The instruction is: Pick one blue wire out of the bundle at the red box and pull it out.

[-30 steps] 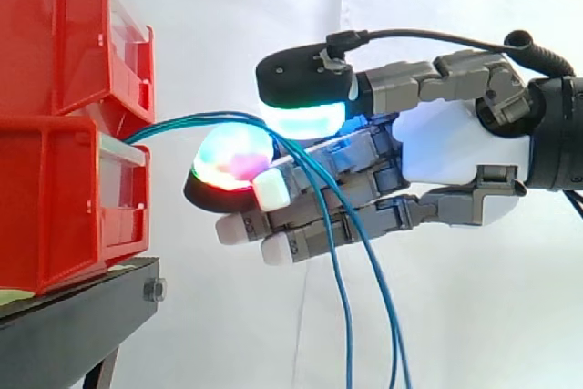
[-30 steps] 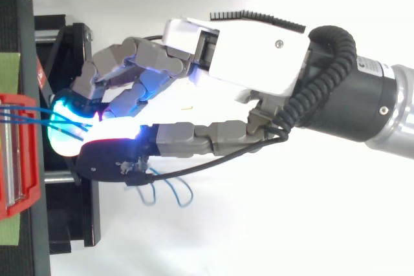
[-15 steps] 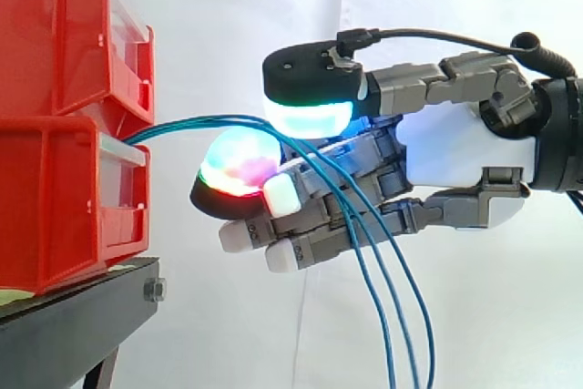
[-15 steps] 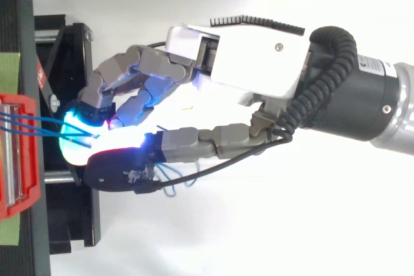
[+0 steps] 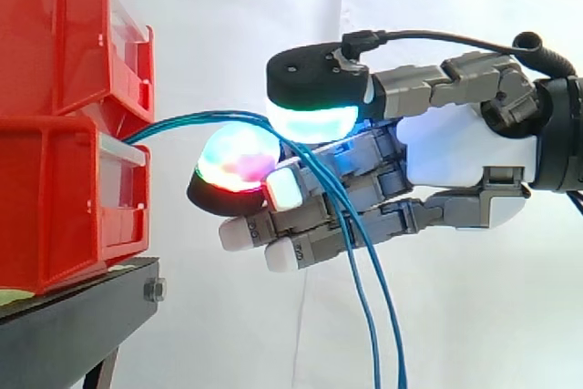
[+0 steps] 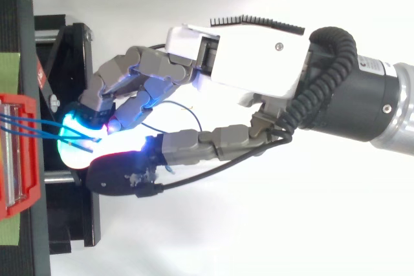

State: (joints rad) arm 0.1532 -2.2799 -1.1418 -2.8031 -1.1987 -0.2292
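While it reaches in level from 3 o'clock in the side view, the hand (image 5: pixel 455 148) points its fingers at the red bins (image 5: pixel 55 61) stacked at 9 o'clock on the black stand (image 5: pixel 82 316). The thumb pad (image 5: pixel 314 120) glows cyan on top, with a multicoloured finger pad (image 5: pixel 235 159) just under it. The blue wires (image 5: pixel 182 121) come out between the two bins and run through the gap between the two pads, so they're pinched there. The other fingers lie loosely curled below. Past the pinch, the wires drape over those fingers and hang toward 6 o'clock.

From above, the hand (image 6: pixel 246 63) also comes from 3 o'clock, fingers bent toward the thumb, pads glowing near the bin (image 6: pixel 32 185). This view adds how the wires (image 6: pixel 32 124) converge from the bin into the pads, plus a thin loop arcing by the palm.
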